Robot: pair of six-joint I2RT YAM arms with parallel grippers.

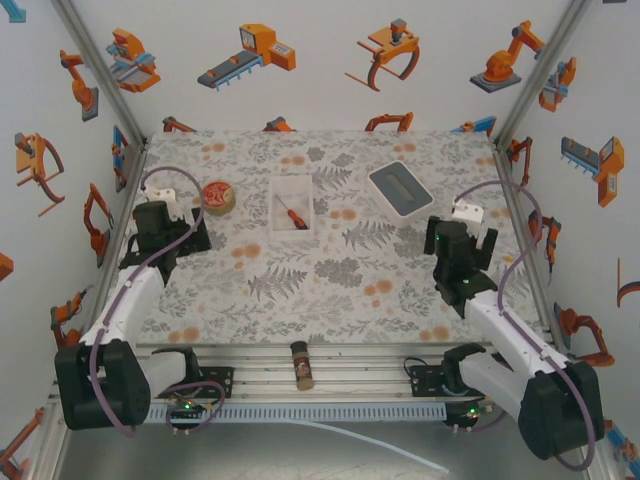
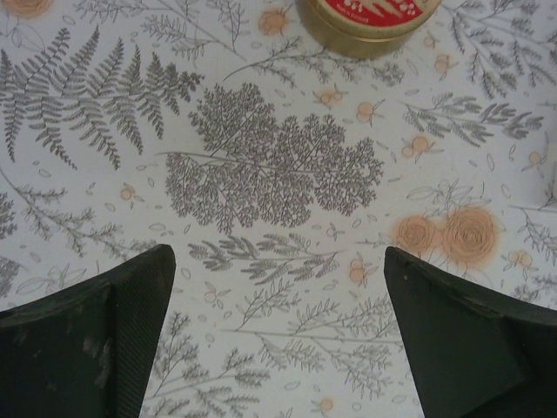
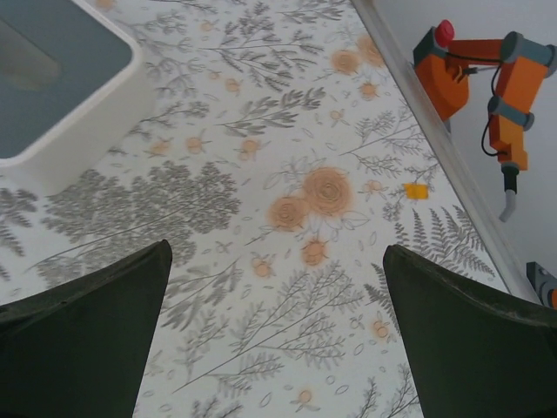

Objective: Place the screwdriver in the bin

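The screwdriver [image 1: 293, 216], short with an orange-red handle and a thin dark shaft, lies inside the bin [image 1: 291, 184], a shallow white translucent tray at the middle back of the table. My left gripper [image 1: 172, 237] stands open over bare cloth to the left of the bin, nothing between its fingers [image 2: 96, 335]. My right gripper [image 1: 462, 246] is open too, well to the right of the bin, with only patterned cloth between its fingers [image 3: 461, 340].
A round gold tin [image 1: 217, 195] with a red label on its closed top sits just left of the bin, its rim [image 2: 370, 35] ahead of the left gripper. A white slab with a grey top [image 1: 400, 187] lies at the back right. A brown bottle [image 1: 301, 364] rests on the front rail.
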